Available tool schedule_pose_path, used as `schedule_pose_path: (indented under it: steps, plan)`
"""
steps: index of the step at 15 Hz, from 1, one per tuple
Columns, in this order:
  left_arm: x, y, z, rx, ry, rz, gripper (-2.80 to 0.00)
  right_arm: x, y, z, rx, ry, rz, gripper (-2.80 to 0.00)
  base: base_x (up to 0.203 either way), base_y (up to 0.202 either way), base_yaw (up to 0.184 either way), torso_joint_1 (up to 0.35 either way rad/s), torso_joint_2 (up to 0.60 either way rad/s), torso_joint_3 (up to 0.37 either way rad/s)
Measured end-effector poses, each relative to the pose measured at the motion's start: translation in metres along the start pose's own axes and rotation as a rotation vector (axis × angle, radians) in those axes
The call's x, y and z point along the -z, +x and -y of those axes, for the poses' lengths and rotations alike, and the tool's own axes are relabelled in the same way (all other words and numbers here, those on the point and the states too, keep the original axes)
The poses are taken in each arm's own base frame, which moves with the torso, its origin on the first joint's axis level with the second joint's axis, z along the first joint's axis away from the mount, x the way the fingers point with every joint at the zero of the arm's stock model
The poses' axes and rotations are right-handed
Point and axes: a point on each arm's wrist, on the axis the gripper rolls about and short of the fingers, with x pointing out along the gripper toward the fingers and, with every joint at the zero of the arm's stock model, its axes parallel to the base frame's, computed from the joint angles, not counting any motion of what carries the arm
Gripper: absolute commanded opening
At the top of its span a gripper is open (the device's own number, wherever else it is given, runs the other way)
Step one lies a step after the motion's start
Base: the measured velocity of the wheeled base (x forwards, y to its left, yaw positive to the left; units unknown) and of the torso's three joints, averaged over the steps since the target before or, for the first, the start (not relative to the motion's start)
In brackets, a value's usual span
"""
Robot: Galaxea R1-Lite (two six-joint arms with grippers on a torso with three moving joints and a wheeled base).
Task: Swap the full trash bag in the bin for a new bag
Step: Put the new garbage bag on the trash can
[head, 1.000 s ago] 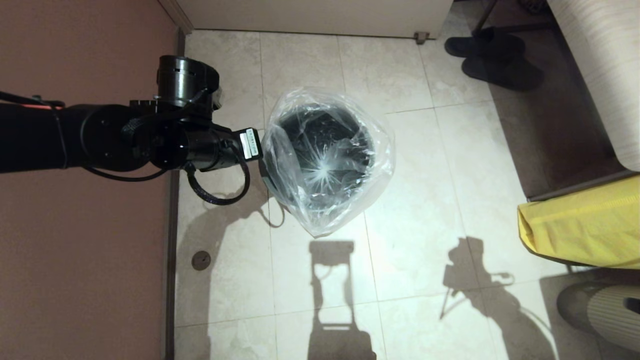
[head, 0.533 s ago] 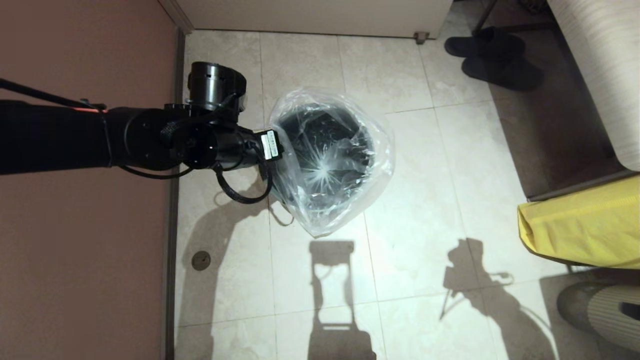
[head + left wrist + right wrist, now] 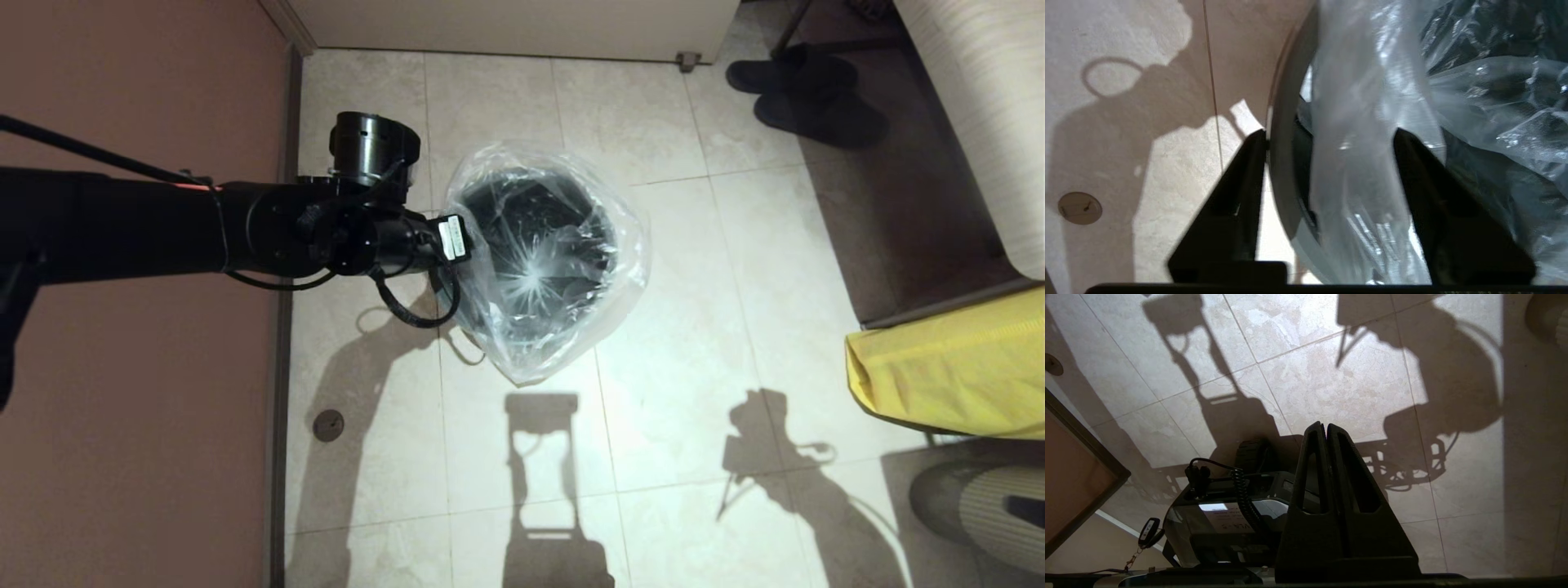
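Left gripper: fingers spread wide, closed on nothing. One finger stands outside the bin wall, the other inside the mouth, so that the bin's rim and a fold of the new bag lie in the gap between them. Judged purpose: a straddling stance for pinching film against the rim, or pushing it down over the lip.

New bag: thin, clear, crinkled plastic, billowed loosely over and partly into the bin. Its star-gathered bottom seal shows near the middle of the bin mouth, high up, so the bag is not yet pushed down inside. A slack corner hangs off the bin's near side over the floor tiles. Judged state: draped, not seated; film is not cuffed tight around the rim.

Bin: round, dark grey, lighter rim, glossy black interior seen through the film. Stands upright on the tiled floor, near the reddish wall on the arm's side.

Right gripper: fingers pressed together, holding nothing, parked low by the robot's base, well apart from the bin.

Yellow sack: opaque, lying well apart from the bin, to its right.

Dark slippers: beyond the bin, to its right.

Floor drain cap: nearer than the bin, by the wall.
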Motion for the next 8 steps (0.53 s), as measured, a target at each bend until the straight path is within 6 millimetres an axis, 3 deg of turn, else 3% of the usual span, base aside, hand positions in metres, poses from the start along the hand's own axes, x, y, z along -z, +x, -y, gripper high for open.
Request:
schedule_pose_path:
  steps: [8]
  plan:
    - [-0.0013, -0.0005, -0.0005, -0.004, -0.003, 0.005, -2.8, 0.0001, 0.0035, -0.0008, -0.003, -0.002, -0.02, -2.8, 0.0, 0.0, 0.0, 0.0, 0.0, 0.0]
